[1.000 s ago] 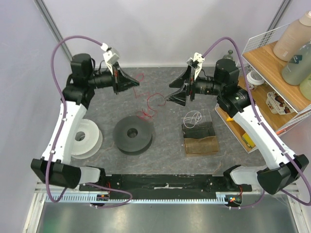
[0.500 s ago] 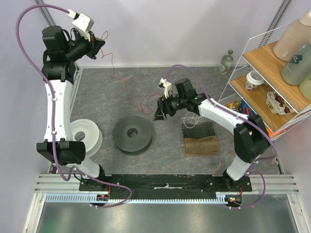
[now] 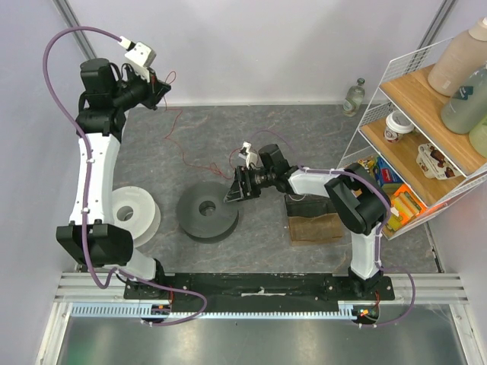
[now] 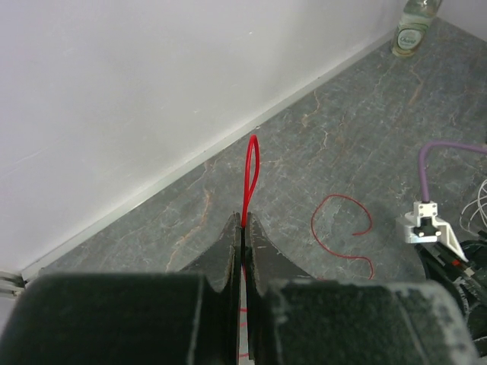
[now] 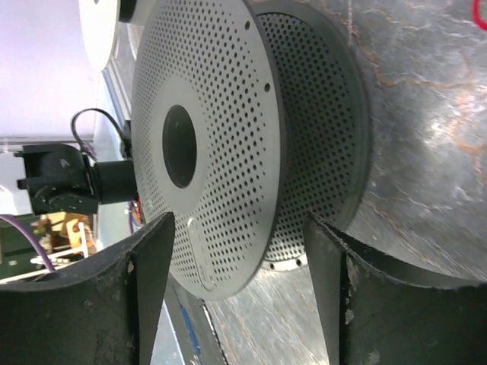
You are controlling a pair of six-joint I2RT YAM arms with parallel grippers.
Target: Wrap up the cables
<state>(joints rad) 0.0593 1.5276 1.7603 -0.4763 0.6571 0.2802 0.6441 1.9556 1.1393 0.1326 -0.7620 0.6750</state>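
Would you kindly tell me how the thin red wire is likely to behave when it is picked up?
Probably floppy: the red wire hangs in loose bends from the shut left gripper down to the table. Likely very light, being so thin. Perhaps slightly springy: the short loop past the fingers stands up by itself.

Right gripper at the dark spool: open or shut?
Open. The right gripper shows both fingers well apart in its wrist view, the dark spool beyond them, ungripped.
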